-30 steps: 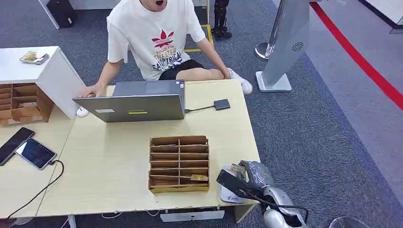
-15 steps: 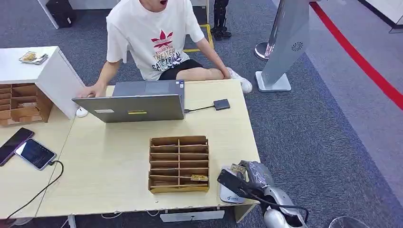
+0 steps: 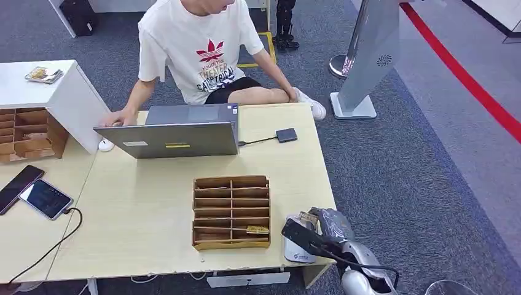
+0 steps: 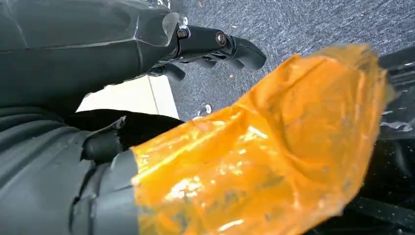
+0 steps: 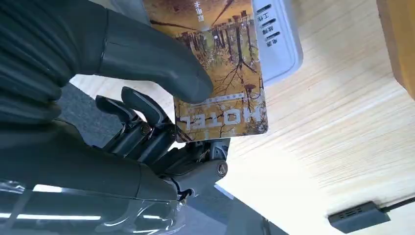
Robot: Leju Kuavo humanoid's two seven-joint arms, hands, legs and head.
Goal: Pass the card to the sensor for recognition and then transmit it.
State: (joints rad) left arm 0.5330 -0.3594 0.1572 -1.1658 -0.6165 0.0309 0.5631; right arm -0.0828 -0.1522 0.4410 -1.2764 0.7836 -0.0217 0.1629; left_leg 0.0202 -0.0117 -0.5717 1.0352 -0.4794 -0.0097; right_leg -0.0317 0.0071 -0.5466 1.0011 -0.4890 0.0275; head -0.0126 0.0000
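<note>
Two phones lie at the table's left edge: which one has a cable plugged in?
The lit-screen phone nearer the table's middle: a black cable runs from it. The dark phone beside it has none.

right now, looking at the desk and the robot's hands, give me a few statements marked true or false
1. The right hand holds a card printed with the word HOTEL. True.
2. The card is over the white sensor at the table's near right corner. True.
3. The laptop is closed flat. False: its lid is up, and a person sits behind it.
4. The wooden organizer has a card in one of its nearest slots. True.
5. Two phones lie to the right of the organizer. False: they lie far to its left.
</note>
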